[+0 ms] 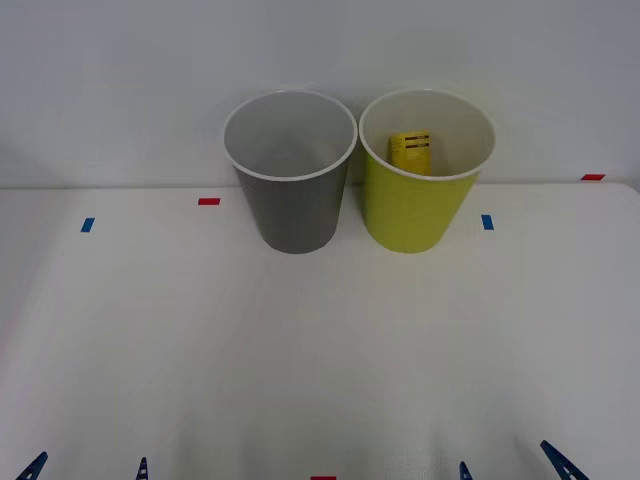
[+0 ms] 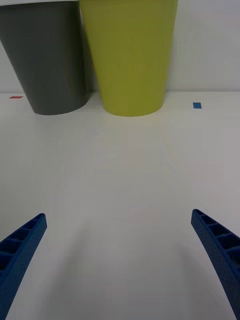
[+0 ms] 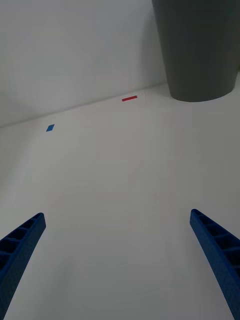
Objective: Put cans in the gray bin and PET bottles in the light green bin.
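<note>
Now left pincer [image 3: 117, 265] and right pincer [image 2: 117, 265] spread wide, empty; PET bottle [image 1: 410, 150] inside light green bin [image 1: 412, 215].

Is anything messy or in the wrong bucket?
No. The yellow-labelled PET bottle leans inside the light green bin, where it belongs. The gray bin stands upright beside it. Nothing spilled.

White counter [image 1: 320, 350]. Gray bin [image 1: 293, 205] and light green bin [image 1: 415, 205] upright side by side at far edge, just beside each other. Small red tape marks [image 1: 208, 201] and blue tape marks [image 1: 87, 225] stuck on surface.
</note>
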Robot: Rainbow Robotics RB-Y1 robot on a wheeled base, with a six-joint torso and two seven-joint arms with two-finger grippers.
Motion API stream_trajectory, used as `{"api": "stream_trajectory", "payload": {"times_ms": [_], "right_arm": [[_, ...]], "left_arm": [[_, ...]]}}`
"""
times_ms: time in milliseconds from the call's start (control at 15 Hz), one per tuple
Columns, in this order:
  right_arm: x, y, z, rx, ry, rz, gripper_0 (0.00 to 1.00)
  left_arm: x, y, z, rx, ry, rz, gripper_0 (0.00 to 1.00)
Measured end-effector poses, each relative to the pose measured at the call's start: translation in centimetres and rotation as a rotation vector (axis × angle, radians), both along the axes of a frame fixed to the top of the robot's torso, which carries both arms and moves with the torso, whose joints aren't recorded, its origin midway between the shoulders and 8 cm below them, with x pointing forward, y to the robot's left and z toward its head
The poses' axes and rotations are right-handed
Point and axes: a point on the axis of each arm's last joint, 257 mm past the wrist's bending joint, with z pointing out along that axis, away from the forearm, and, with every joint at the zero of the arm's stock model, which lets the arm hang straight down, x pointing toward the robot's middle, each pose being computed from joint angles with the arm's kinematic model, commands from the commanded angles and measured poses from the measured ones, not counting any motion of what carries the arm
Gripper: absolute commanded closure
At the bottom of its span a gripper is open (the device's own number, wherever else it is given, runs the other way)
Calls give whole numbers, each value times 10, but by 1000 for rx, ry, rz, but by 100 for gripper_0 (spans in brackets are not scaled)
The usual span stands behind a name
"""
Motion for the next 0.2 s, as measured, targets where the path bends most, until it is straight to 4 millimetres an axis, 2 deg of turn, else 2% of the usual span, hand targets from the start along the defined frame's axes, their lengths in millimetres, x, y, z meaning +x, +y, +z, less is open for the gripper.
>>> {"api": "stream_trajectory", "payload": {"times_ms": [200], "right_arm": [[0,0,0,0,0,0,0]], "left_arm": [[0,0,0,0,0,0,1]]}}
